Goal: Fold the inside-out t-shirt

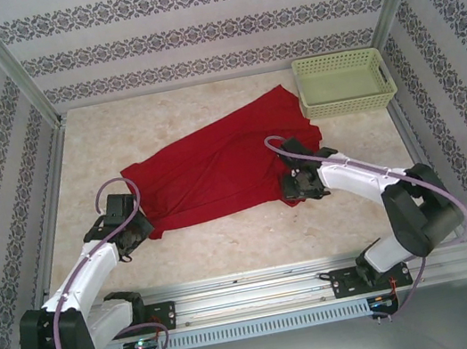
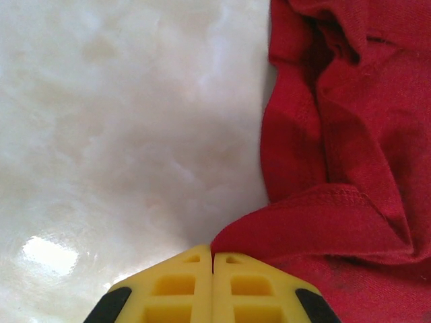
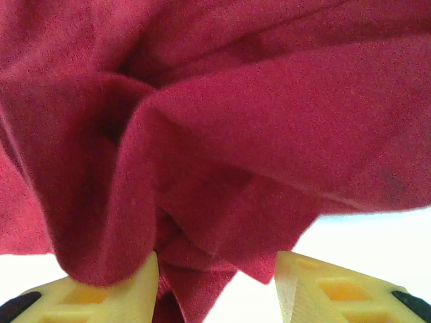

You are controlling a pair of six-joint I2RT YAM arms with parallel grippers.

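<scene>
- Patterned wallpaper panels point(image 1: 188, 20) enclosed the cell on three sides. They bore no part in the work.
- Pale marbled table point(image 1: 228, 243) served as the folding surface, with bare top to the left of and nearer than the cloth.
- Inside-out t-shirt point(image 1: 215, 173), bright red, lay loosely spread across the middle of the table. It ran on a slant from the near left up to the far right and was creased, not flat. Its far-right end reached just beside the basket. Judged not yet folded, only being laid out.
- Pale green lattice basket point(image 1: 348, 104) stood in the far right corner, upright.
- Right gripper point(image 1: 291, 190) sat at the shirt's near right edge. In the wrist view its fingers point(image 3: 217, 266) stood wide apart with a bunched fold of the shirt point(image 3: 256, 121) hanging between them. The cloth touched the left pad, but nothing was clamped. Judged placed to take that edge.
- Left gripper point(image 1: 143, 228) sat at the shirt's near left corner. In the wrist view its fingers point(image 2: 213, 254) were pressed fully together, and the stitched hem of the shirt point(image 2: 337, 134) met their tips. Whether any cloth was pinched could not be told.
- Together the two grippers bracketed the near edge, likely so as to pull it taut.
</scene>
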